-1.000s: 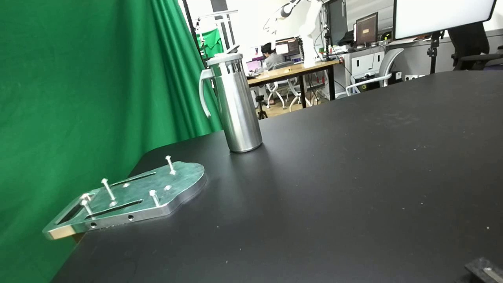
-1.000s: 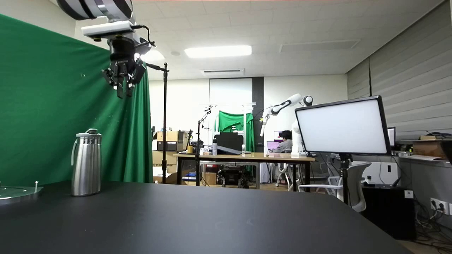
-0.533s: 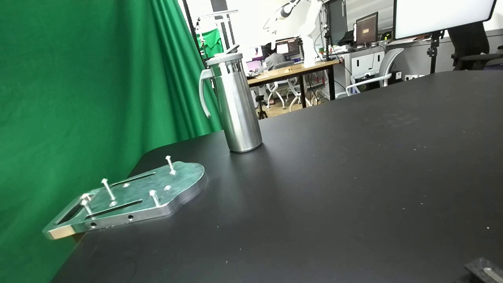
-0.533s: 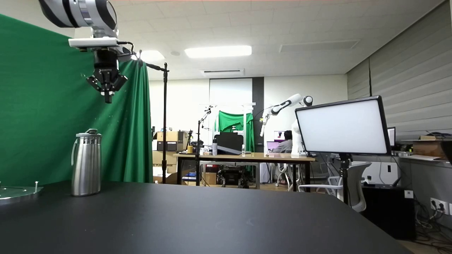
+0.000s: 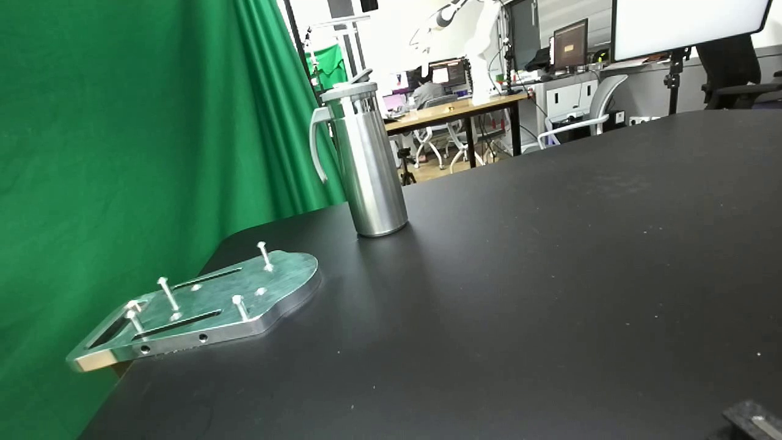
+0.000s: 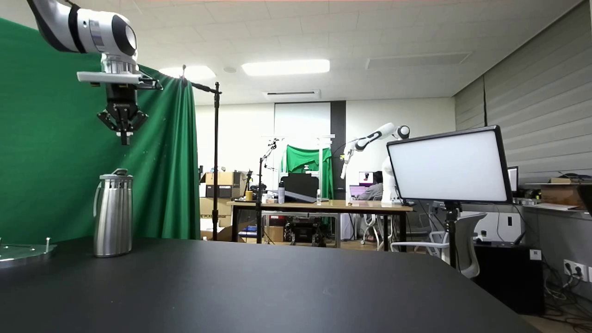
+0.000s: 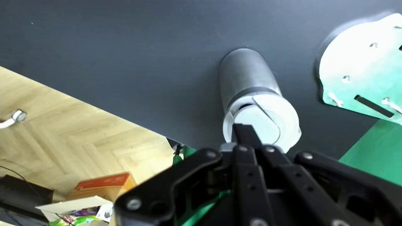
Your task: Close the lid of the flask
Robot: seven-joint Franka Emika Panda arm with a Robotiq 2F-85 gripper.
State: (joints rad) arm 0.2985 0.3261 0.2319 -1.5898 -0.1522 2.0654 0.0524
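The steel flask (image 5: 371,165) stands upright on the black table; it also shows in an exterior view (image 6: 113,217) and the wrist view (image 7: 246,70). Its round grey lid (image 5: 348,91) sits on top, with a flap (image 5: 360,76) tilted up. The lid also shows in an exterior view (image 6: 115,176) and the wrist view (image 7: 287,117). My gripper (image 6: 125,139) is shut and empty, above the lid and apart from it. In the wrist view the fingertips (image 7: 247,130) overlap the flap and hide part of it. Only a dark tip (image 5: 369,5) shows at an exterior view's top edge.
A shiny metal plate (image 5: 232,299) with upright pegs lies beside the flask, at the table's edge; it also shows in the wrist view (image 7: 355,69). A green curtain (image 6: 55,138) hangs behind the flask. The table edge (image 7: 103,110) runs near the flask.
My gripper has moved left and down to above the flask, and its tip has entered an exterior view's top edge. The fingertips showed a gap one second ago and now look together. The flask has not moved.
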